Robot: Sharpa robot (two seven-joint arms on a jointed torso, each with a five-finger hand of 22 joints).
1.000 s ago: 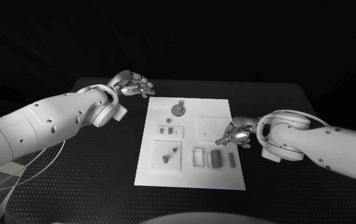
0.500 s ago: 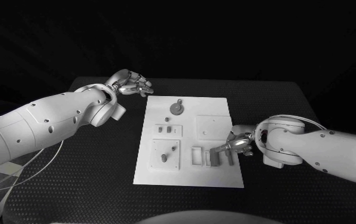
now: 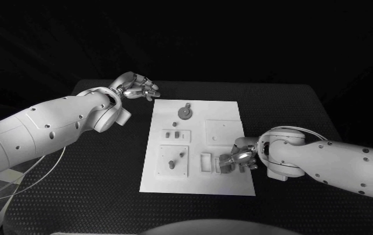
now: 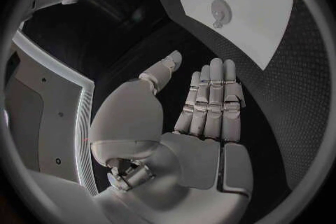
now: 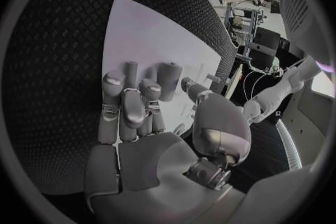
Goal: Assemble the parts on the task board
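Grey part (image 3: 226,164) under right hand (image 3: 242,157)

A black textured table (image 3: 93,192) stands against an unlit, dark background; no walls discernible.

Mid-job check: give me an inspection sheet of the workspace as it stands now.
Surface: black table, textured.
Job's things: white task board at centre; small parts lie on it.
Clutter: nothing seen.
Hands: left hand off the board's far left corner, holding nothing; right hand down over the parts at the board's near right, grip unclear.
Cables: thin cable under the left arm.
Surroundings: dark.
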